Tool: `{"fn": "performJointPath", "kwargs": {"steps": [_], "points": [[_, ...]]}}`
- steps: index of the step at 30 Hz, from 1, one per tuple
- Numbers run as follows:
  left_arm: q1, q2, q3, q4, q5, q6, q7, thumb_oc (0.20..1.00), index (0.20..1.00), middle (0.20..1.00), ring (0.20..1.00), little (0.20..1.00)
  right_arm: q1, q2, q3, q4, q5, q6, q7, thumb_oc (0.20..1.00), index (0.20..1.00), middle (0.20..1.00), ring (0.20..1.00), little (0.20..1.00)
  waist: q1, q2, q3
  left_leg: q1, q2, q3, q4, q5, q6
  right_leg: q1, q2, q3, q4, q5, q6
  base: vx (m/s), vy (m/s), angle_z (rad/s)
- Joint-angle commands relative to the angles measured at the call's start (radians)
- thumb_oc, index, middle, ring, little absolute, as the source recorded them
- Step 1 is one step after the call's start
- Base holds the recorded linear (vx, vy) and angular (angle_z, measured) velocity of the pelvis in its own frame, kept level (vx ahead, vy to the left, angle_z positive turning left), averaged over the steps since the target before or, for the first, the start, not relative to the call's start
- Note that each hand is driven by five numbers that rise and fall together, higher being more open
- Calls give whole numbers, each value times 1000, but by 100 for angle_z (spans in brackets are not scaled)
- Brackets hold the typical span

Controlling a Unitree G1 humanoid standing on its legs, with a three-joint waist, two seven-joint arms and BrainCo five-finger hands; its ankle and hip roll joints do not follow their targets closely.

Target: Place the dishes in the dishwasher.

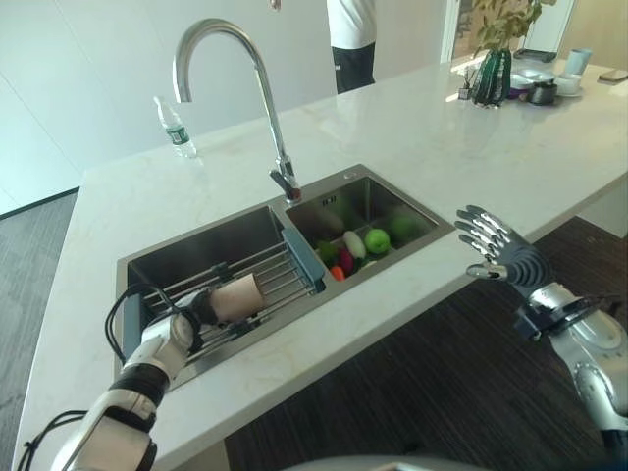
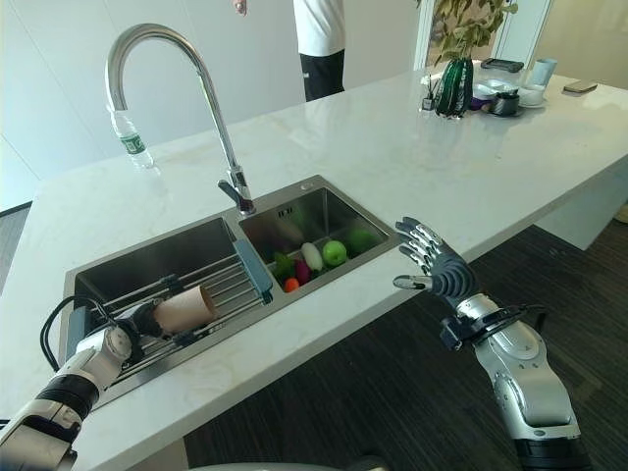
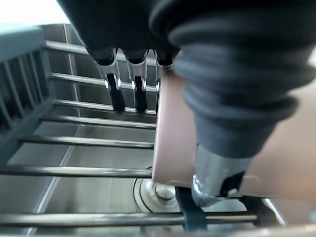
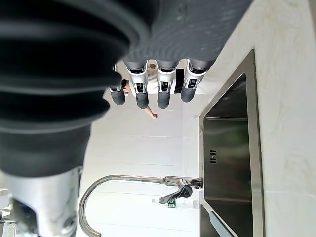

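Left hand (image 1: 201, 312) down in the left basin of the steel sink (image 1: 257, 222), fingers and thumb starting to close round a tan cup (image 1: 237, 296). Cup lying on its side, open mouth turned toward the right basin, resting just over the bars of the wire rack (image 1: 265, 270) that spans the left basin. From the left wrist: dark-tipped fingers (image 3: 115, 91) nearly straight along the far side of the cup (image 3: 175, 138), thumb at its near side, rack bars (image 3: 89, 143) running beneath and the sink drain (image 3: 157, 191) below.

Right hand (image 2: 438, 267) out past the counter's front edge, over the dark floor, fingers spread and straight, holding nothing. Well apart from the sink.

Right basin holding fruit and vegetables: a green apple (image 1: 378, 240), a white piece (image 1: 353, 244), something red (image 1: 338, 274). Tall curved tap (image 1: 235, 78) rising behind the divider. Clear water bottle (image 1: 175, 128) standing on the white marble counter (image 1: 471, 147) behind the sink. Far right corner of the counter: a plant in a dark green vase (image 1: 493, 71) beside some cups and bowls. A person (image 1: 351, 39) standing beyond the counter.
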Motion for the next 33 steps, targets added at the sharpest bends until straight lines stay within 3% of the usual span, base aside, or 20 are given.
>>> {"fn": "performJointPath", "kwargs": {"steps": [1,13,17,23,29,31,32,33], "points": [[-86,38,4,46,54,-36,19,200,200,200,200,200,-81,-19,-63,-85,11,-48,8,1000,1000,1000,1000,1000,-6,-11,49,59,53,6,6,-80,-14,33,-5,-45,6,-78,37,-3,1,-4],[-68,112,59,-136,-106,-160,132,200,200,200,200,200,-57,-20,-65,-69,8,-75,-7,1000,1000,1000,1000,1000,14,-16,52,60,53,-6,6,-81,-16,41,-11,-59,6,-78,38,0,0,0],[-41,135,122,-227,-190,-204,216,200,200,200,200,200,-44,-11,-78,-59,6,-87,-11,1000,1000,1000,1000,1000,29,-22,51,59,52,-17,6,-83,-16,44,-15,-68,6,-80,38,0,0,0],[13,139,241,-363,-311,-251,257,200,200,200,200,200,-31,17,-90,-62,-11,-87,-24,1000,1000,1000,1000,1000,54,-28,46,59,49,-35,6,-87,-16,52,-20,-81,6,-84,36,8,-18,5],[111,78,394,-608,-509,-319,239,200,200,200,200,200,-14,70,-107,-80,-28,-96,-49,1000,1000,1000,1000,1000,94,-37,39,53,54,-59,6,-82,-18,54,-16,-100,6,-86,25,-8,-119,10],[171,45,444,-734,-605,-323,188,200,200,200,200,200,-8,92,-117,-100,-34,-103,-68,1000,1000,1000,1000,1000,112,-40,44,53,60,-67,6,-78,-21,58,-10,-110,6,-90,16,-52,-244,22],[259,-30,488,-889,-673,-337,142,200,200,200,200,200,5,119,-124,-128,-48,-117,-91,1000,1000,1000,1000,1000,135,-42,53,50,74,-76,6,-62,-32,63,3,-126,6,-96,0,-61,-257,23],[268,-39,490,-905,-686,-342,140,200,200,200,200,200,7,121,-125,-132,-49,-119,-94,1000,1000,1000,1000,1000,138,-43,55,49,76,-77,6,-59,-34,64,4,-128,6,-97,-2,-83,-323,20]]}}
